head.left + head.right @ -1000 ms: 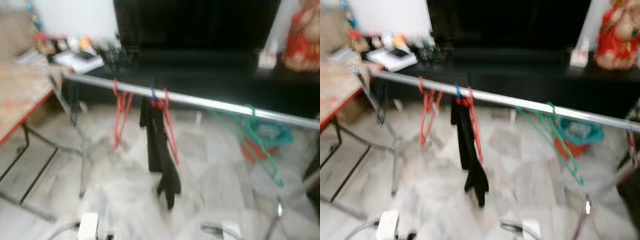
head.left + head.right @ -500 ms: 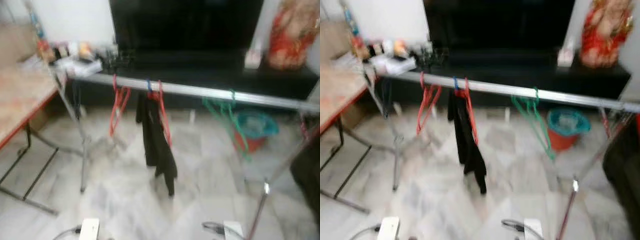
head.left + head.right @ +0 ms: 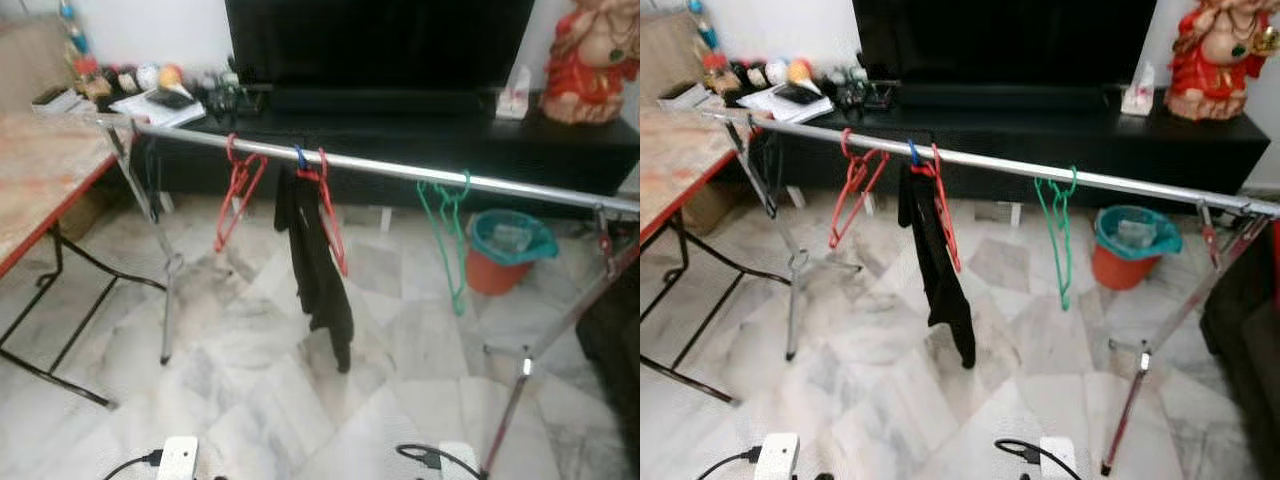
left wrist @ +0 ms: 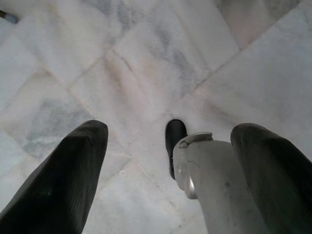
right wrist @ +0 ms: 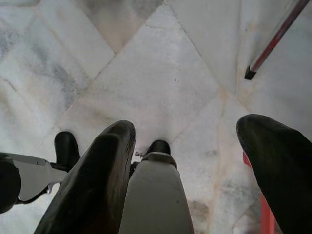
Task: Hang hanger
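Left eye view: one long silver metal rail crosses the room on thin legs. Four plastic hangers hang from it: one bare red hanger at 10 o'clock, one blue hanger holding a black cloth near the middle with a red hanger beside it, and one bare green hanger at 3 o'clock. One orange bucket with a teal bag stands behind. The floor is white marble tile.

Right eye view: one black TV stand runs along the wall, with one wooden table at 9 o'clock.

Left wrist view: the left gripper hangs over the tiles, fingers spread wide, holding nothing.

Right wrist view: the right gripper hangs the same way, spread and holding nothing.
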`<state>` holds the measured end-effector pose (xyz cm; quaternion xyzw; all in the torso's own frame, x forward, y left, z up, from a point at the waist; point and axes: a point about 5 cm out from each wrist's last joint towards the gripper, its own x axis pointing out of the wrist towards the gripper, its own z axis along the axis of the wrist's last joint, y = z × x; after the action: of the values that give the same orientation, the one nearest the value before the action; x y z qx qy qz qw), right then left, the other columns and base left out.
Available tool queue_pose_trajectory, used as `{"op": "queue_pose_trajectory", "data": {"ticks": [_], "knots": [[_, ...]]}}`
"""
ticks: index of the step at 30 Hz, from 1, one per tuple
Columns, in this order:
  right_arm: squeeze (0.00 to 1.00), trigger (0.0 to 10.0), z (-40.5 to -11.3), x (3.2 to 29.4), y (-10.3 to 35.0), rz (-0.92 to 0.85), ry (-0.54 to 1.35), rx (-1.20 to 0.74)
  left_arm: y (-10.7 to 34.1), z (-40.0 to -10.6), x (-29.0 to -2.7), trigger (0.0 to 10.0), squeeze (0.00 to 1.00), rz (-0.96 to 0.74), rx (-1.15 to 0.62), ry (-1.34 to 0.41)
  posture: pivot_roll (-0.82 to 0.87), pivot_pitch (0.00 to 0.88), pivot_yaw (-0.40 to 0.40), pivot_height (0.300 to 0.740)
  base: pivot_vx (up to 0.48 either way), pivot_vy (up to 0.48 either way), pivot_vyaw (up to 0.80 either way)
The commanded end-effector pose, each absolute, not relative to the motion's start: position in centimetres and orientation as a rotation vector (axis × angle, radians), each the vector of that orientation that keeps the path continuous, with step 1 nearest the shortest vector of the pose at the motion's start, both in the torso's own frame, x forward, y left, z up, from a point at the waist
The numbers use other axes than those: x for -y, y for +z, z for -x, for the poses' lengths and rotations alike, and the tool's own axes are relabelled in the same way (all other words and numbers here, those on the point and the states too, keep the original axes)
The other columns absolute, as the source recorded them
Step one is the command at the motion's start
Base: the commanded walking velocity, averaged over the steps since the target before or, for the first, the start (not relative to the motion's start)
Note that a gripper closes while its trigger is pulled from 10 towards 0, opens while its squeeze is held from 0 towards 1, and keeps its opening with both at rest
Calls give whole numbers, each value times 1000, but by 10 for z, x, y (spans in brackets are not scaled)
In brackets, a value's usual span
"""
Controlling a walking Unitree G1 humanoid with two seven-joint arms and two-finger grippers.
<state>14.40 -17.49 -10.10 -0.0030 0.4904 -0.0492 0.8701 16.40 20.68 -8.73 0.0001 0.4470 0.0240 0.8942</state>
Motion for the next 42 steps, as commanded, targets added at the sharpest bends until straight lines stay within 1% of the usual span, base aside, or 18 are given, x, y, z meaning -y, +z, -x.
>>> {"op": "queue_pose_trajectory", "data": {"ticks": [1, 4, 13, 34, 37, 42], "knots": [[0, 10000, -142, 175, -102, 3, -104, -1032, -87, -164, -210, 10000, 0, 6, -930, 72, 18, 0, 7, 740, 0, 0, 0], [0, 10000, -142, 175, -102, -6, -110, -1032, -87, -165, -209, 10000, 0, 10, -928, 71, 18, 0, 6, 740, 0, 96, 0], [0, 10000, -142, 175, -102, 5, -97, -1046, -87, -166, -209, 10000, 0, 3, -928, 68, 18, 0, 8, 740, 0, 335, -759], [0, 10000, -142, 173, -102, 1, -100, -1049, -85, -168, -209, 10000, 0, -13, -921, 47, 15, 0, 20, 740, 0, 0, -775], [0, 10000, -143, 173, -102, 1, -99, -1049, -85, -168, -209, 10000, 0, 11, -915, 69, 15, 0, 20, 740, 0, 0, -775], [0, 10000, -143, 173, -102, 2, -98, -1047, -85, -168, -209, 10000, 0, 5, -920, 59, 18, 0, 20, 740, 0, 0, -775]]}}
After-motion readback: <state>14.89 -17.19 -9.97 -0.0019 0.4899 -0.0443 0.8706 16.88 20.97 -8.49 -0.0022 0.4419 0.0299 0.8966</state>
